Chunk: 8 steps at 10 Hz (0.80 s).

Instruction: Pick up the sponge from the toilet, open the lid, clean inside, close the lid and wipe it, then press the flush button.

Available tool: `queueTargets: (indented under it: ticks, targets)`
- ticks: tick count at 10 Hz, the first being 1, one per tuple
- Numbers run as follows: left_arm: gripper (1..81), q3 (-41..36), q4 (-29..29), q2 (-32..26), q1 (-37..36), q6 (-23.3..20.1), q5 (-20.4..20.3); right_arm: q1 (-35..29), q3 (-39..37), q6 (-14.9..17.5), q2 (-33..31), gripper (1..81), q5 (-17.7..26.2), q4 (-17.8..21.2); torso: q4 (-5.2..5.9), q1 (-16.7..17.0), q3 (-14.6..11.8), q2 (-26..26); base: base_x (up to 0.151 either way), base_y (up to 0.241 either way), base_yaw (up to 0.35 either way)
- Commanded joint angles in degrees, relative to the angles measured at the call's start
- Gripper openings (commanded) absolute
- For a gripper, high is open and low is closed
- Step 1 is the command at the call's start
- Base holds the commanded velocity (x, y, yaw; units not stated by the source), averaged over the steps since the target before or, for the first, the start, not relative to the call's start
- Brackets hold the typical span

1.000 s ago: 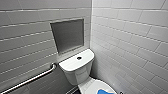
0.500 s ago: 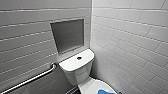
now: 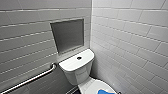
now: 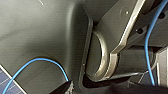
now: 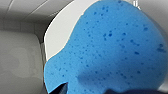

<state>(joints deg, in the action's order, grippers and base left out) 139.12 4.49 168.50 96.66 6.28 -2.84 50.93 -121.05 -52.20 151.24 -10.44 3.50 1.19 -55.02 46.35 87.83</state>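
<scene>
On the left tiled wall (image 3: 22,50) a metal grab rail (image 3: 30,80) slants down toward the near corner. To its right a grey recessed panel (image 3: 67,35) is set into the tiles, just above the toilet (image 3: 75,75). The flush button (image 3: 79,58) sits in the middle of the white tank top (image 3: 71,65). Lower and further right the lid (image 3: 91,86) lies shut over the bowl, and the sponge (image 3: 105,92) rests flat on it at the head view's lower edge. The right tiled wall (image 3: 135,42) closes the corner beside the toilet.

The left wrist view looks onto the robot's own dark body, with a thin blue cable (image 4: 50,61) curving across it; whether the left pincer is spread or pressed together I cannot tell.

In the right wrist view the sponge is very close and large, its pitted blue face lying against the white lid. Dark tips of the right pincer (image 5: 95,91) reach its near edge; I cannot tell whether they pinch it.
</scene>
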Motion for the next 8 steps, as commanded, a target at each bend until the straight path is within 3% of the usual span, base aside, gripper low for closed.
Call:
queueTargets:
  ticks: [1, 4, 8]
  targets:
    - [81.1, -0.78, -0.53, -0.53, 0.95, 0.05, 4.77, -6.93, -3.38, -0.27, 0.76, 81.1, 1.29, -0.77, 0.0, 0.0, 0.0, 0.0, 0.0, 0.0, 0.0]
    - [81.1, -0.78, -1.06, -0.61, 0.95, 0.14, 5.04, -7.02, -8.84, -0.18, 3.66, 81.1, 1.29, -4.38, 0.0, 0.0, 0.0, 0.0, 0.0, 0.0, 0.0]
    - [81.1, -0.78, -1.85, -1.32, 1.12, 0.14, 5.13, -6.58, -12.52, -0.18, 5.15, 81.1, 1.29, -13.77, 0.0, 0.0, 0.0, 0.0, 0.0, 0.0, 0.0]
